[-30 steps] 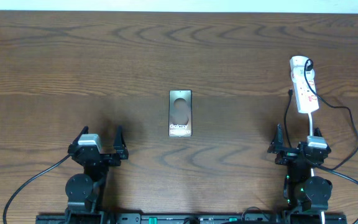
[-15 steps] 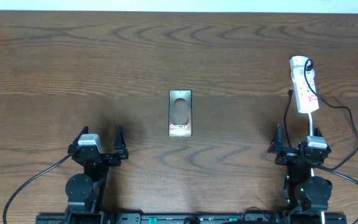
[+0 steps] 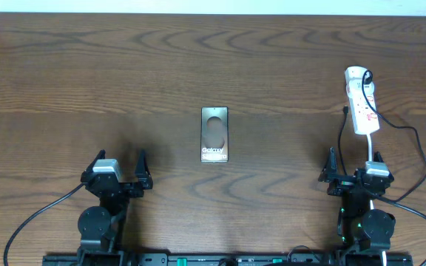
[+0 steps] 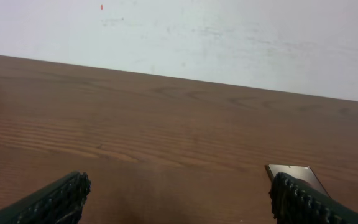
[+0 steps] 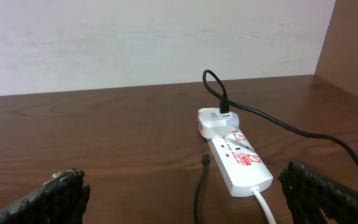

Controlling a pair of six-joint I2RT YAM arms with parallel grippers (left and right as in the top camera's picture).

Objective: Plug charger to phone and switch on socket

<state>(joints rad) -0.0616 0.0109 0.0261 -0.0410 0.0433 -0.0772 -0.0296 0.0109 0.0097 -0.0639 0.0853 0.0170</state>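
The phone (image 3: 214, 134) lies flat at the table's middle, "Galaxy" lettering toward me; its corner shows in the left wrist view (image 4: 289, 172) by the right fingertip. The white socket (image 3: 361, 100) lies at the far right, seen close in the right wrist view (image 5: 238, 158) with red marks on top. A white adapter (image 5: 216, 121) sits in its far end. The charger (image 3: 341, 133) is a thin black cable whose plug tip (image 5: 206, 160) rests on the wood left of the socket. My left gripper (image 3: 120, 159) and right gripper (image 3: 354, 159) both stand open and empty near the front edge.
The socket's white cord (image 5: 263, 202) runs toward my right arm's base. A loop of black cable (image 3: 418, 148) curves along the right side of the table. A pale wall (image 4: 179, 37) stands behind the table's far edge.
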